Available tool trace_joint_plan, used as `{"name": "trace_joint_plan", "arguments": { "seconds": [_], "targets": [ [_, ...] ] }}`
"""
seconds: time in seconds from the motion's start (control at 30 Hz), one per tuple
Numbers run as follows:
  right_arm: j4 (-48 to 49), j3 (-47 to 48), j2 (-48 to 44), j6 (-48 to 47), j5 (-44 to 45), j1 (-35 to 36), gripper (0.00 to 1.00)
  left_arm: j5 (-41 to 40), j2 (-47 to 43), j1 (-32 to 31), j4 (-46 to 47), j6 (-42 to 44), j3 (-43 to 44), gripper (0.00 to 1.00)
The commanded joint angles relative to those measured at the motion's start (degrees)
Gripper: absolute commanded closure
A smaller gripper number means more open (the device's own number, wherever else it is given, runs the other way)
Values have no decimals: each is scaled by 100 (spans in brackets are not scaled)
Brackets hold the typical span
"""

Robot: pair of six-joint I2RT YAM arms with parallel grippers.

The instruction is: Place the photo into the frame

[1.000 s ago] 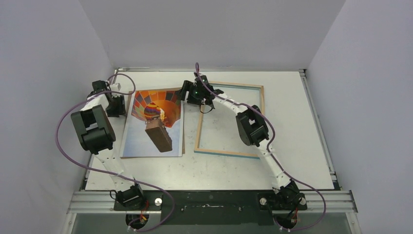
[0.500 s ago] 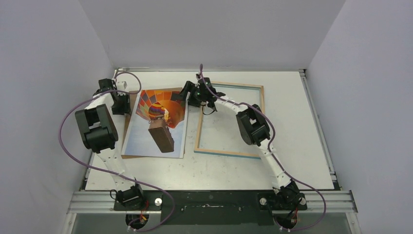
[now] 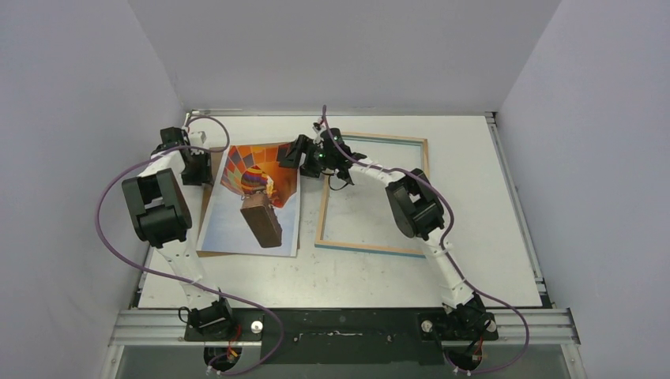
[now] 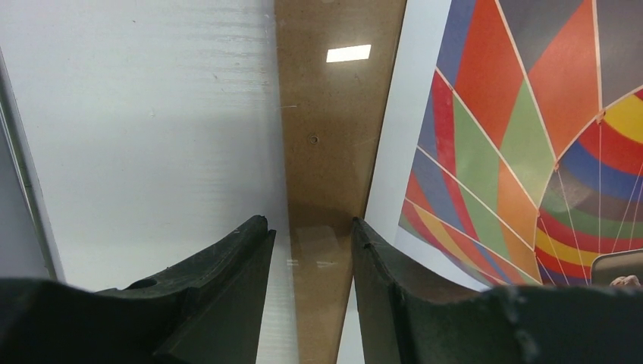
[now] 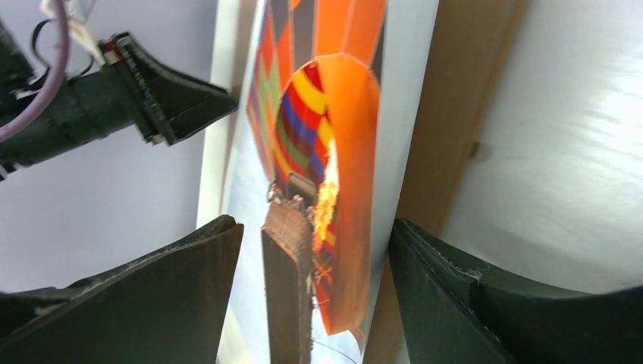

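**Photo beside frame, not yet inserted**
From above, the photo is seen on the counter just left of the frame, long axes near parallel. In the left wrist view, the left end effector is parted over the backing board, nothing clamped. In the right wrist view, the right end effector, nearer the frame, is released above the photo's frame-side margin.

Robot test cell in a lab

Plain pale panels rise beyond the left gripper and right gripper and close in on their outer sides, boxing a scuffed white table. Behind the grippers, two white-and-black arms are bolted to a bare aluminium rail at the table's edge, with bolt heads showing and purple cables looping loosely off them.
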Motion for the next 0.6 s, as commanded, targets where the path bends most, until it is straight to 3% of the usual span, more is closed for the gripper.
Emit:
{"name": "trace_joint_plan", "arguments": {
  "seconds": [0.0,0.2,0.37,0.57],
  "targets": [
    [487,-57,-638,-8,-458,138,30,99,-7,34,-82,108,239,59],
    [-546,82,-736,-799,-178,118,29,174,-106,182,-387,140,692,58],
    [-2169,1286,-247,-1593,675,-59,25,-268,15,232,-333,248,961,58],
    [-2236,1496,33,-1663,1055,-360,22,-510,305,235,-156,214,1079,58]
  ]
}}
